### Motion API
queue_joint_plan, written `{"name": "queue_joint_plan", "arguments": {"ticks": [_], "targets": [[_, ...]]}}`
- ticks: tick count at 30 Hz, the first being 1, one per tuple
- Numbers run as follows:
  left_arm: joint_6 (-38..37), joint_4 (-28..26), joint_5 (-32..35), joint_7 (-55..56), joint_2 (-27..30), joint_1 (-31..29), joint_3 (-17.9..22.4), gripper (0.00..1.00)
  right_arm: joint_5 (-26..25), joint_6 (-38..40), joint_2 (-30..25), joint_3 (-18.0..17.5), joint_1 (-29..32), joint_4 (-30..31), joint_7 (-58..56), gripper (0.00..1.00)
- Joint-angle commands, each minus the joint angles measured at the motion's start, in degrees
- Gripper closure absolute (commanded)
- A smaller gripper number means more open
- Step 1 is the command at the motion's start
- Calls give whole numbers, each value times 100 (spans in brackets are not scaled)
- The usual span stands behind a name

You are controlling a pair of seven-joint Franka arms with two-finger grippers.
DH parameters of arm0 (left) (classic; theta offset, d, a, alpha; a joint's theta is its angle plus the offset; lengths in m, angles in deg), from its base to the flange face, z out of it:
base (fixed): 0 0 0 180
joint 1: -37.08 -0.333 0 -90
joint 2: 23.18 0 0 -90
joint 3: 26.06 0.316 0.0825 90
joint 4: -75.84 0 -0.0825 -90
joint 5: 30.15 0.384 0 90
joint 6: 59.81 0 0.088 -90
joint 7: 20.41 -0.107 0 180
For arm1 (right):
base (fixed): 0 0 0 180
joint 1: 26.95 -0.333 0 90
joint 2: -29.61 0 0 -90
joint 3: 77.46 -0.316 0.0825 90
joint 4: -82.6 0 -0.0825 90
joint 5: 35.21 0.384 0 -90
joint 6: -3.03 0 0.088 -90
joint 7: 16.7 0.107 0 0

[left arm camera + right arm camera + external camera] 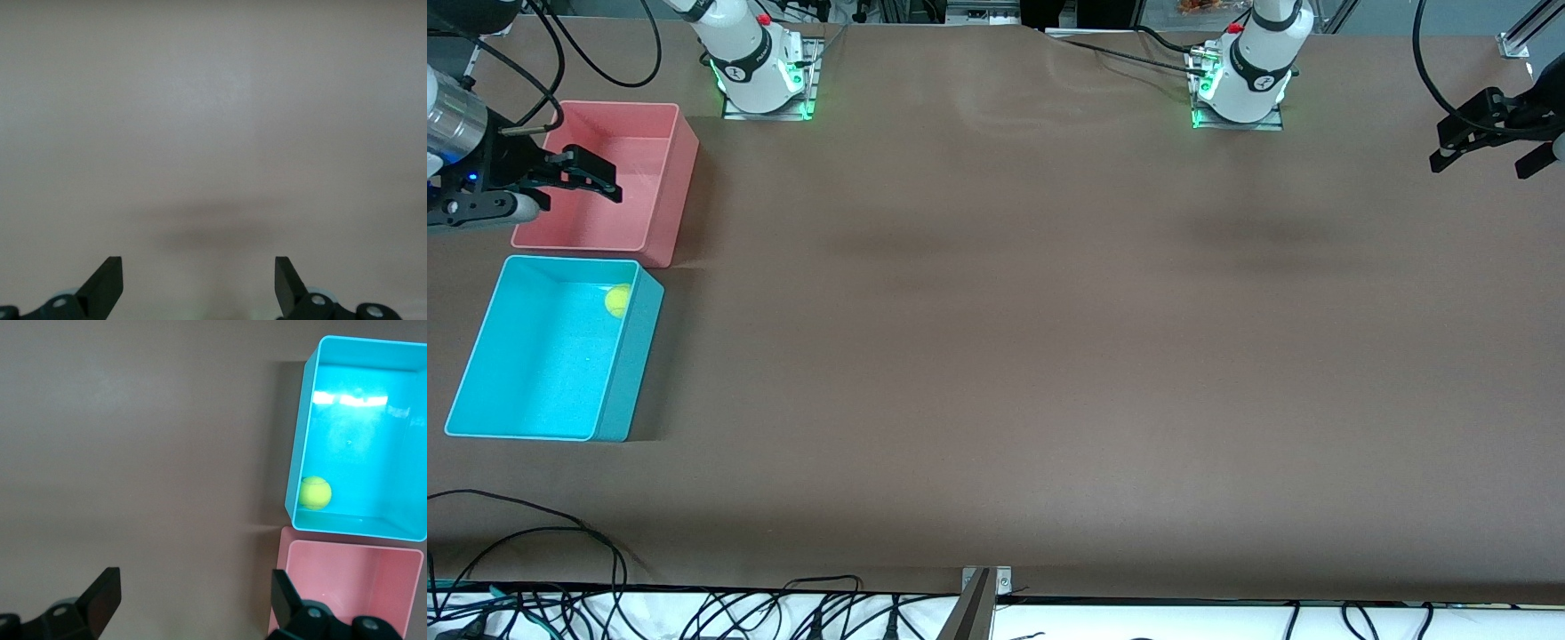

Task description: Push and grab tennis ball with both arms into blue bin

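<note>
- Right pincer [596, 178] hangs high in the air over bare table beside the pink bin [660, 218], at the right arm's end of the table [996, 356]; its black fingers [609, 182] stand apart with nothing between them.
- In the right wrist view the same pincer [193, 597] shows its two fingertips [103, 593] spread wide, looking down on bare table beside both bins.
- Only the right arm's white base [751, 58] and its wrist at the front view's edge are visible; the links between them are out of view.
- Left pincer [1489, 138] is held up over the left arm's end of the table, well apart from both bins, and the left arm waits there.
- From the left wrist view that pincer [199, 283] has its fingers [107, 280] wide apart over plain brown table, holding nothing.
- Tennis ball [616, 300] lies inside the blue bin [627, 373], in the corner nearest the pink bin, close against the wall.
- Seen from the right wrist, the ball [315, 493] sits on the blue bin's [297, 440] floor, near the wall that runs just beside the pink bin [400, 553].
- Blue bin stands nearer to the front camera than the pink bin, the two just beside each other.
- Neither pincer touches the ball; the right one is high above, over the table beside the bins.
</note>
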Motion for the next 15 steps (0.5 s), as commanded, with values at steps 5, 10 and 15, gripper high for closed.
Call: {"name": "queue_joint_plan", "arguments": {"ticks": [5,10,15], "targets": [[-114,187,-91,-19,-92,-30,1,0,157,-64,-122,92,106,89,19,0],[-114,187,-83,-19,-92,-30,1,0,148,14,-122,100,97,63,-8,0],[-114,187,-83,-19,-92,-30,1,0,148,199,-87,100,97,-25,-16,0]]}}
